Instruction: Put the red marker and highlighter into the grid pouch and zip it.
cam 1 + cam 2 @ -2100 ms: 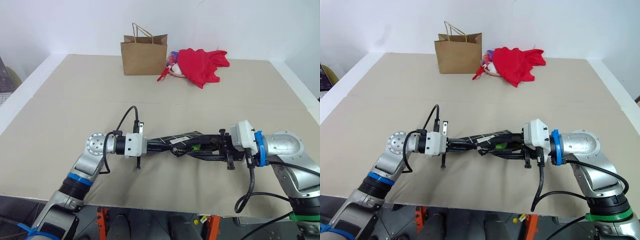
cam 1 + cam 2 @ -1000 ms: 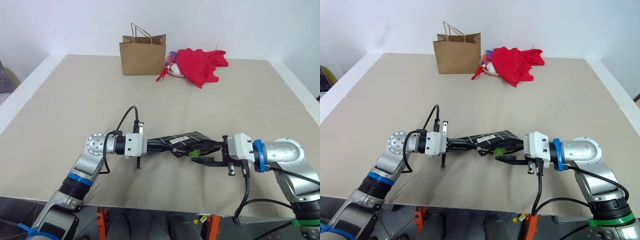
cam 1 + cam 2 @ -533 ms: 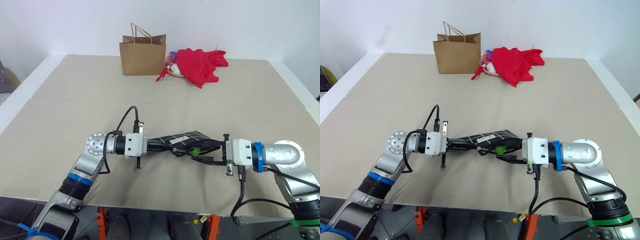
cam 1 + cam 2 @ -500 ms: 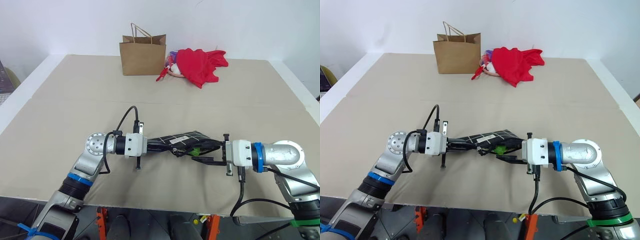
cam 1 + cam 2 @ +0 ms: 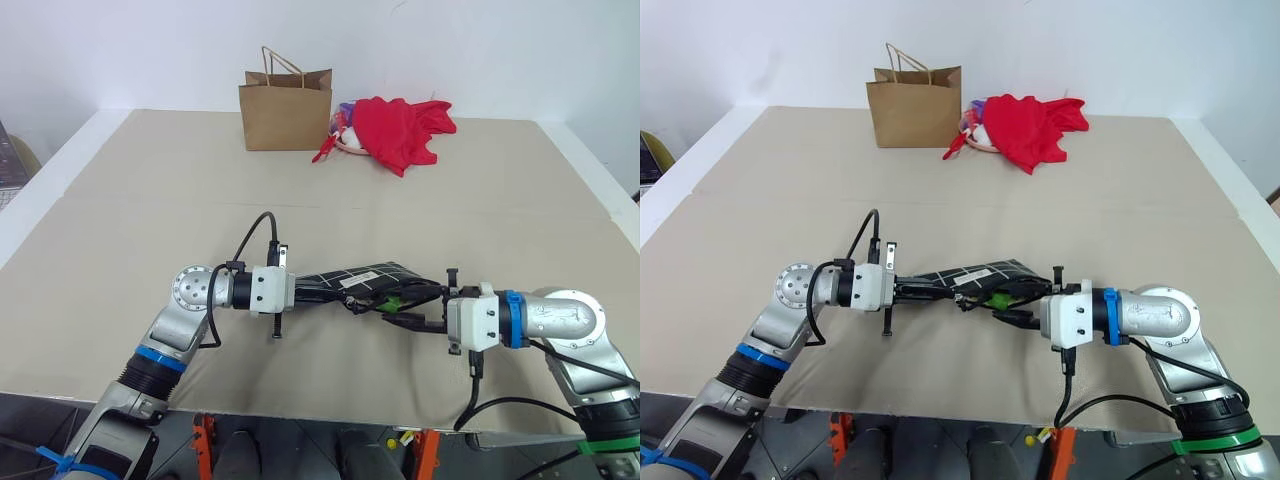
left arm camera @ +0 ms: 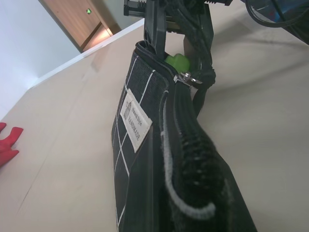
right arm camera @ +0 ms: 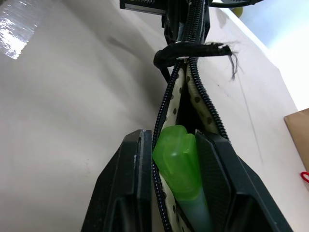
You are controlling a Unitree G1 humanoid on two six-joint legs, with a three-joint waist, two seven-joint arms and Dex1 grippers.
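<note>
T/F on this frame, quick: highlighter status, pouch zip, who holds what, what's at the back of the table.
1. The highlighter sits between the right gripper fingers, going into the grid pouch. True.
2. The pouch is fully zipped. False: its mouth gapes open around the green pen.
3. The left gripper holds one end of the pouch above the table. True.
4. The brown paper bag lies flat on its side. False: it stands upright.
5. A red cloth lies beside the bag. True.

Beige table (image 5: 150, 190); white wall (image 5: 480, 50) behind
</note>
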